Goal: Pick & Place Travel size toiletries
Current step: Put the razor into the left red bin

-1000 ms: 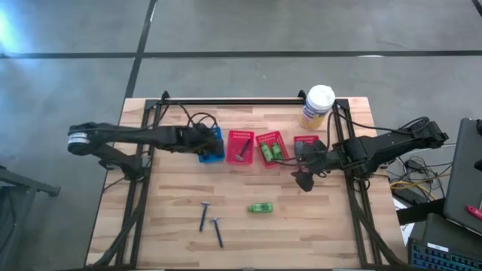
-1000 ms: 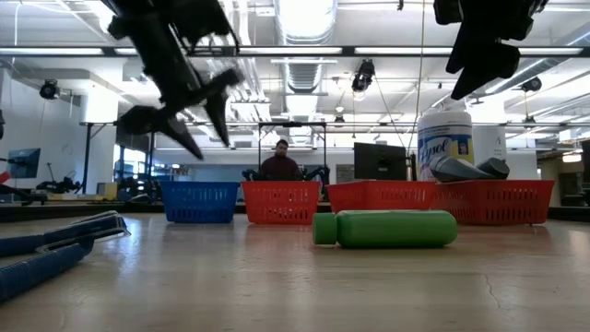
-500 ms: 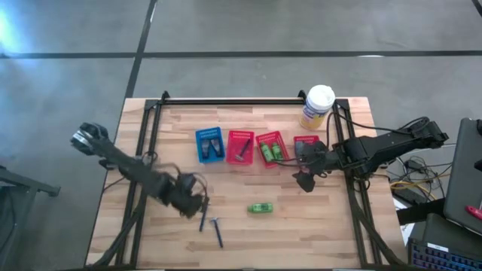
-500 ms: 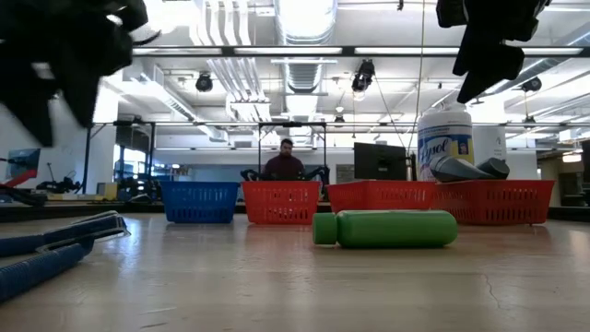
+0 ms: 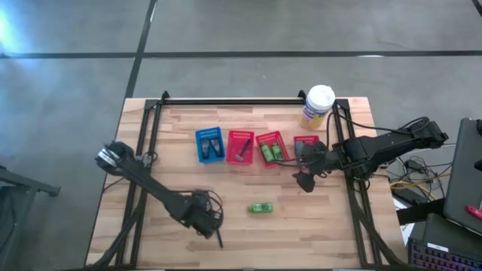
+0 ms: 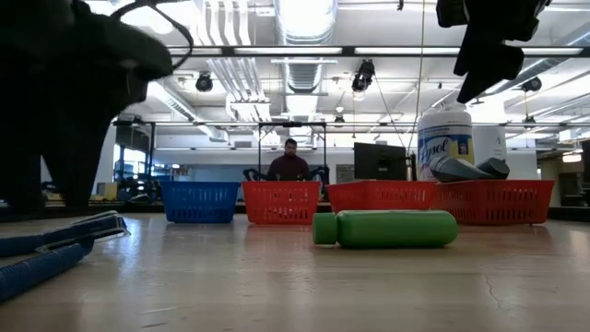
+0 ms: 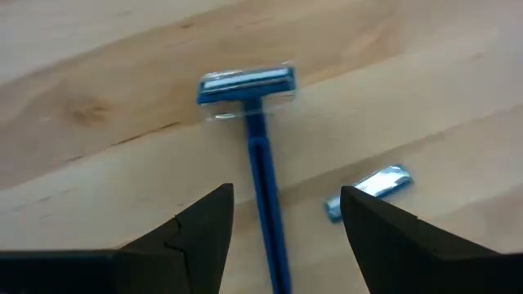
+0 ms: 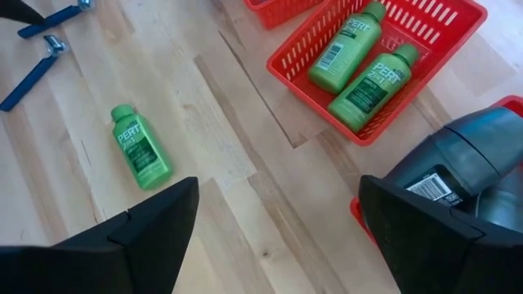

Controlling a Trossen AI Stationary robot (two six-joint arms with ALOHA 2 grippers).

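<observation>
The left end effector (image 5: 205, 223) is hanging low over the front of the wooden desk (image 5: 173, 128), its fingers spread apart on either side of a blue razor (image 7: 255, 139) lying flat — a second razor's head (image 7: 368, 192) is lying just beside it. A loose green bottle (image 5: 260, 208) is lying on its side near the desk's middle. The right end effector (image 5: 304, 179) is hovering with fingers apart near the red baskets — one basket (image 8: 433, 49) is holding two green bottles (image 8: 364, 65), and another is holding a grey tube (image 8: 478, 155).
</observation>
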